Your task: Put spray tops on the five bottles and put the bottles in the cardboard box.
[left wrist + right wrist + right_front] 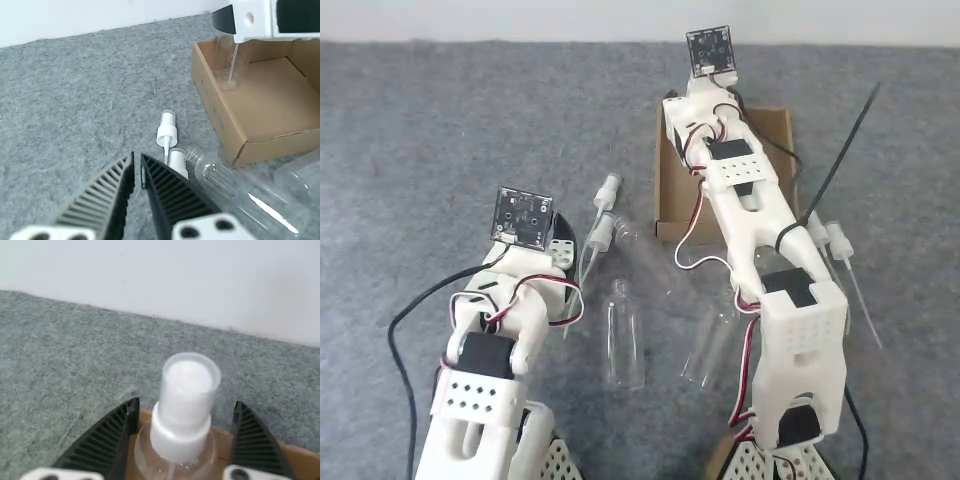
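One bottle — capped, upright, in cardboard box

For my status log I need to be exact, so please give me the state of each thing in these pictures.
cardboard box: top open.
capped bottle: upright in the cardboard box, spray top on.
right gripper: fingers open, one on each side of the capped bottle.
left gripper: fingers shut, empty.
middle bottle: lying on its side, no top.
loose spray top: lying on the carpet.
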